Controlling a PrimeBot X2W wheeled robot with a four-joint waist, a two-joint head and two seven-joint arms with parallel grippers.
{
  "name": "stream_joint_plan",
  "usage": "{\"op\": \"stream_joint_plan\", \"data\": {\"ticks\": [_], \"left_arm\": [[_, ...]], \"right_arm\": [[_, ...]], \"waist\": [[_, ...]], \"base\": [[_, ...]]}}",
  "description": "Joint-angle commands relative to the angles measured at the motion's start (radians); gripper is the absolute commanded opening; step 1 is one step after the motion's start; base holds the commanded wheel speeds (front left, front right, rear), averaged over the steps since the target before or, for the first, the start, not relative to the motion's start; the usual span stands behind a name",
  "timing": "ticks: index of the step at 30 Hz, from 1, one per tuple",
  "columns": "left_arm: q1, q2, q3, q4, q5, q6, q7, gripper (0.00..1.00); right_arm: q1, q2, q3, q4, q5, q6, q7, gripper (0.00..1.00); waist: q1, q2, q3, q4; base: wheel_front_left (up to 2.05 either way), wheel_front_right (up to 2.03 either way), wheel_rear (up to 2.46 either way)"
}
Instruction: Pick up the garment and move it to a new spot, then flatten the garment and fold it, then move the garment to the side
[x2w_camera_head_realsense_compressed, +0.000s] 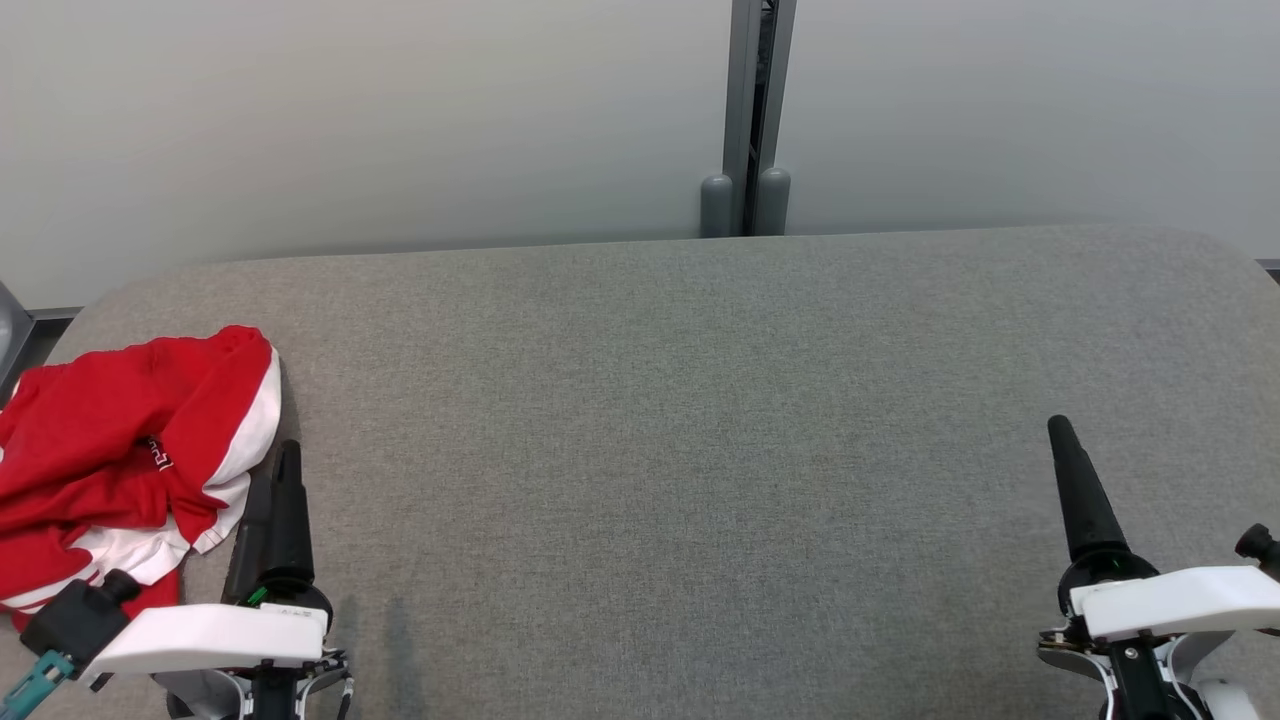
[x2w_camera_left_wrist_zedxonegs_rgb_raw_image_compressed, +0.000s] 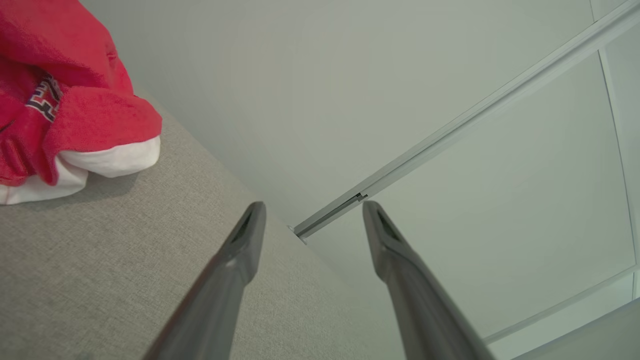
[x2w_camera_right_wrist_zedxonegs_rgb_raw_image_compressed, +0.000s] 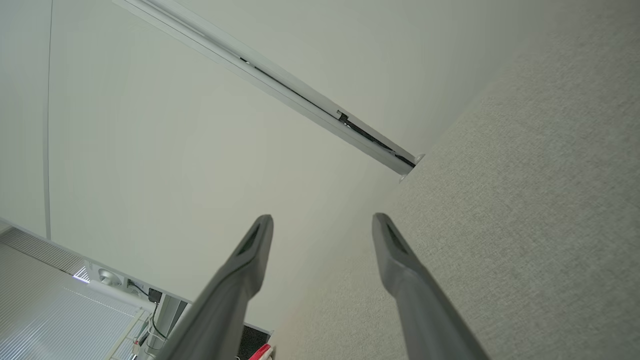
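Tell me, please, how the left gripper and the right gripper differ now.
The left gripper sits close beside the crumpled red garment; the right gripper is far from it, across the grey table. The left gripper's wrist view takes in the garment; the right gripper's, table and wall. Both are open and empty.

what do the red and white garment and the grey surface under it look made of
Red and white garment: soft knit, likely cotton or fleece; matte, fuzzy nap, loose crumpled folds. Grey table covering: woven fabric, matte; fine speckled weave, no sheen.
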Motion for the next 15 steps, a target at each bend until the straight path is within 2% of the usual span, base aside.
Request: {"op": "stream_joint_plan", "data": {"ticks": [1, 9, 15], "left_arm": [[-0.021, 0.008, 0.000, -0.017, 0.049, -0.002, -0.008, 1.00], [-0.013, 0.009, -0.024, -0.017, 0.228, 0.035, -0.033, 1.00], [-0.010, 0.010, -0.044, -0.021, 0.313, 0.055, -0.048, 1.00]], "right_arm": [[-0.021, -0.012, 0.005, -0.014, -0.046, 0.002, -0.012, 1.00], [-0.020, -0.024, 0.023, 0.004, -0.255, 0.002, -0.038, 1.00], [-0.022, -0.020, 0.025, 0.007, -0.377, 0.002, -0.053, 1.00]], "waist": [[0.0000, 0.0000, 0.000, 0.000], [0.0000, 0.0000, -0.005, 0.003], [0.0000, 0.0000, -0.006, 0.005]], "base": [[0.00, 0.00, 0.00], [0.00, 0.00, 0.00], [0.00, 0.00, 0.00]]}}
